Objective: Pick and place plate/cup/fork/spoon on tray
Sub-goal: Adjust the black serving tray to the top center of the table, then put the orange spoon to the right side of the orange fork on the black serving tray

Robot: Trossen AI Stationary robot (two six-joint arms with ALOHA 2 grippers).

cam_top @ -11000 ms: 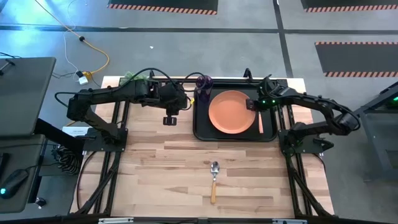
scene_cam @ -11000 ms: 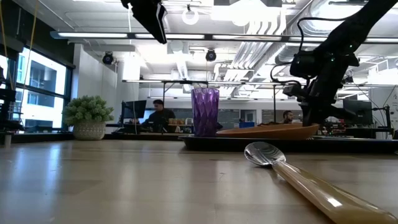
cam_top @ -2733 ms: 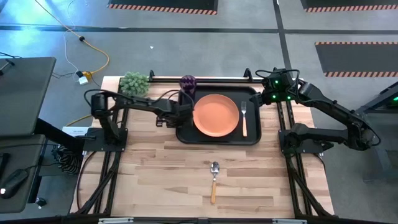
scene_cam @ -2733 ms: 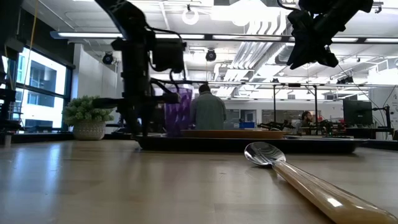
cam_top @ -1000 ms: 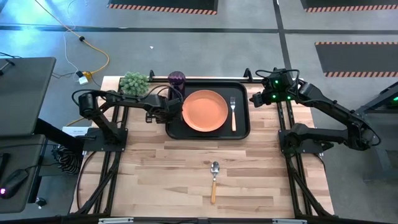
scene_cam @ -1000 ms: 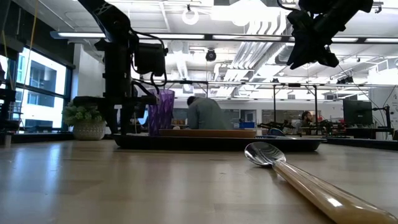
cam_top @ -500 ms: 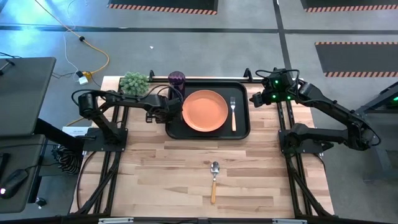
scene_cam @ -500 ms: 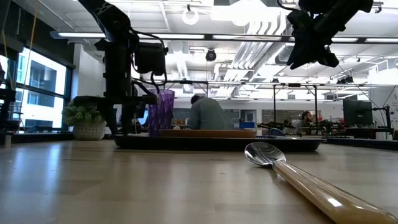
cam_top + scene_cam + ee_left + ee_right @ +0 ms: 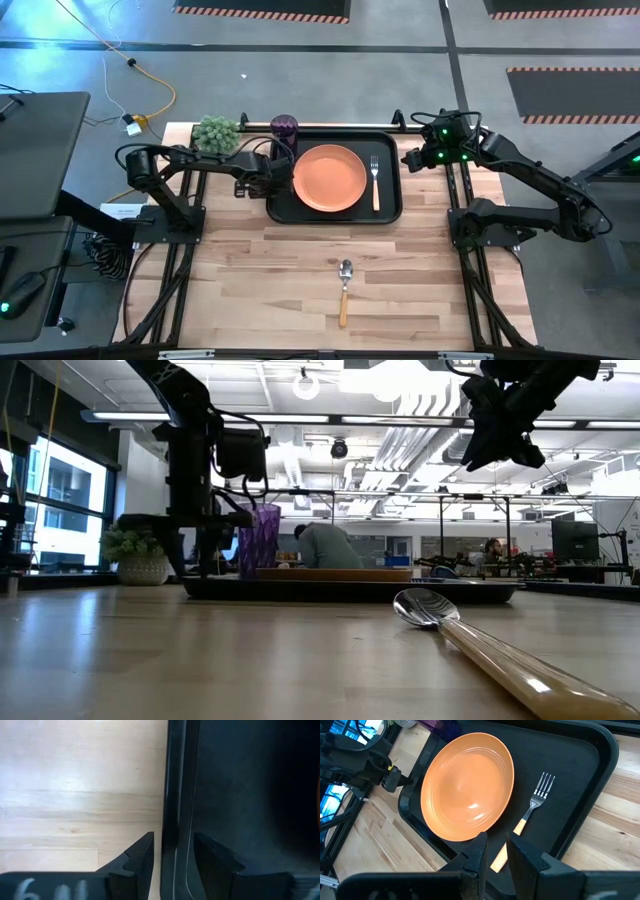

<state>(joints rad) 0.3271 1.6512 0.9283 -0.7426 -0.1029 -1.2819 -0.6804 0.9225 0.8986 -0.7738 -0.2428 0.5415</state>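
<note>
The black tray lies at the far middle of the table. It carries the orange plate and the fork; the purple cup stands at its far left corner. The spoon lies on the bare wood nearer the front, bowl toward the tray. My left gripper points down, open, astride the tray's left rim. My right gripper hangs above the tray's far right corner, open a little, with nothing between its fingers. My left gripper has one finger outside the tray's left rim and one inside it, coming from above. The outer finger stands clear of the rim, with wood showing between. Whether the inner finger touches the tray's wall I cannot tell.
A green plant ball in a pot stands at the far left corner, next to the cup. Bare wood spreads around the spoon toward the near edge. People show in the room beyond the table.
</note>
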